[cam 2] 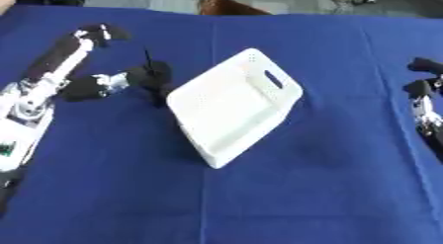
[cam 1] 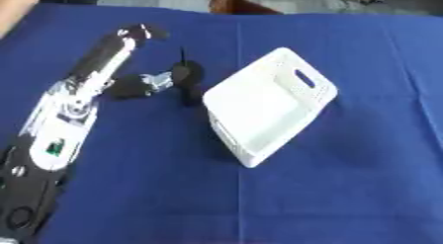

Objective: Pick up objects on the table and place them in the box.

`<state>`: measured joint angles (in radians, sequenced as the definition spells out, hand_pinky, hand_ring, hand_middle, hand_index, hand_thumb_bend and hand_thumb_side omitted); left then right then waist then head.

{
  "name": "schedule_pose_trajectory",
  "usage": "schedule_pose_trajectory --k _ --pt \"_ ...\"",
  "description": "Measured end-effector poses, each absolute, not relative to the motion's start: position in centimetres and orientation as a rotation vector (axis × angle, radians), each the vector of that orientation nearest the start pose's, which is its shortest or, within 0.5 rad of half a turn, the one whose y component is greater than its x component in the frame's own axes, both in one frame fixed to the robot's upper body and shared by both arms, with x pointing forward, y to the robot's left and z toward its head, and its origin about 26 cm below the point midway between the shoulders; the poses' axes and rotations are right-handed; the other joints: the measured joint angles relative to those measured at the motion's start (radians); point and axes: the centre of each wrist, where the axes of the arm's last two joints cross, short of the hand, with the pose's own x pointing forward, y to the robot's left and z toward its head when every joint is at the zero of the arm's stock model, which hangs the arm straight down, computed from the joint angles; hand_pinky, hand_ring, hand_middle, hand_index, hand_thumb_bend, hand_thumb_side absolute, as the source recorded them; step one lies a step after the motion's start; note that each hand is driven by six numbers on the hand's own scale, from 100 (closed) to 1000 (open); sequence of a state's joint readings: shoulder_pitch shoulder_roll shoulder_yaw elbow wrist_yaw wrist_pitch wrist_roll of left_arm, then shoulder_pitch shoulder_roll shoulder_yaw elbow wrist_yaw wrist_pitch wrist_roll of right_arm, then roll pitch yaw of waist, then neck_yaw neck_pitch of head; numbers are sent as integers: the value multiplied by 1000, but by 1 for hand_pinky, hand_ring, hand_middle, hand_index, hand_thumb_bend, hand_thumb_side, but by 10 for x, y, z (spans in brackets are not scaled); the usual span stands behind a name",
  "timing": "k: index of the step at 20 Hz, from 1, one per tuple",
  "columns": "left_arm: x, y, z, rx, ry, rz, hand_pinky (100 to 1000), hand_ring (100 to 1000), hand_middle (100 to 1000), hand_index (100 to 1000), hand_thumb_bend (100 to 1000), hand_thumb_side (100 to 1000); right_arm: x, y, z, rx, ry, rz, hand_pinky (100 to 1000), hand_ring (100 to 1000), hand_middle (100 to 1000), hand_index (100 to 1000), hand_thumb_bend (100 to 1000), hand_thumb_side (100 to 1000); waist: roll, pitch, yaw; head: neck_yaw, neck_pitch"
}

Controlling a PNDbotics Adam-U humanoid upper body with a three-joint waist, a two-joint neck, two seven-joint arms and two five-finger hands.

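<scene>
Our left hand reaches in from the left side over the blue table, its silver and black forearm running up from the lower left corner. We see one finger stretched far toward the back of the table, ending in a dark tip with a pale patch, while the thumb side juts out to the right, toward the box. Beyond the thumb sits a small dark object with a thin dark spike rising from its top (we cannot make out what it is beyond a rounded black shape). It stands below the end of our thumb; we cannot tell whether the two touch, but the hand is not grasping it. The dark object lies on the cloth just beside the near left corner of the white box, outside it. That box stands askew on the table, with perforated walls and an oval handle slot in its far right wall; its inside shows only white floor. Our right hand shows only in the right eye view, at the right edge, well apart from the box, black fingers pointing up and looking relaxed, holding nothing.
</scene>
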<state>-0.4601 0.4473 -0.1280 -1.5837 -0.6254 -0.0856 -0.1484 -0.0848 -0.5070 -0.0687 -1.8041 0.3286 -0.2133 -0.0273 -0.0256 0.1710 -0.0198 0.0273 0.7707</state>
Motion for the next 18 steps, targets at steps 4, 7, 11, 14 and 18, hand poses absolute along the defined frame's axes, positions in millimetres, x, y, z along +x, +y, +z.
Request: schedule_pose_trajectory --k 4,7,11,14,18 --pt "374 271 155 751 -1850 -1121 789 842 809 857 621 859 289 -348 125 -696 -2004 712 741 633 770 890 100 863 -1 0 0 0 0" --pt "377 270 155 749 -1844 -1129 788 842 809 857 620 860 289 -348 125 -696 -2004 713 741 633 770 890 100 863 -2 0 -1 0 0" --pt "380 270 150 748 -1831 -1127 788 841 808 857 619 860 289 -348 124 -695 -2003 715 741 633 770 890 100 863 -3 0 -1 0 0" --pt "384 271 151 751 -1825 -1128 788 842 808 857 619 861 290 -348 124 -694 -2001 715 741 633 770 890 100 863 -3 0 -2 0 0" --pt "388 272 150 756 -1816 -1129 788 842 808 857 618 863 290 -348 124 -693 -1999 716 741 632 770 890 100 863 -3 0 -2 0 0"
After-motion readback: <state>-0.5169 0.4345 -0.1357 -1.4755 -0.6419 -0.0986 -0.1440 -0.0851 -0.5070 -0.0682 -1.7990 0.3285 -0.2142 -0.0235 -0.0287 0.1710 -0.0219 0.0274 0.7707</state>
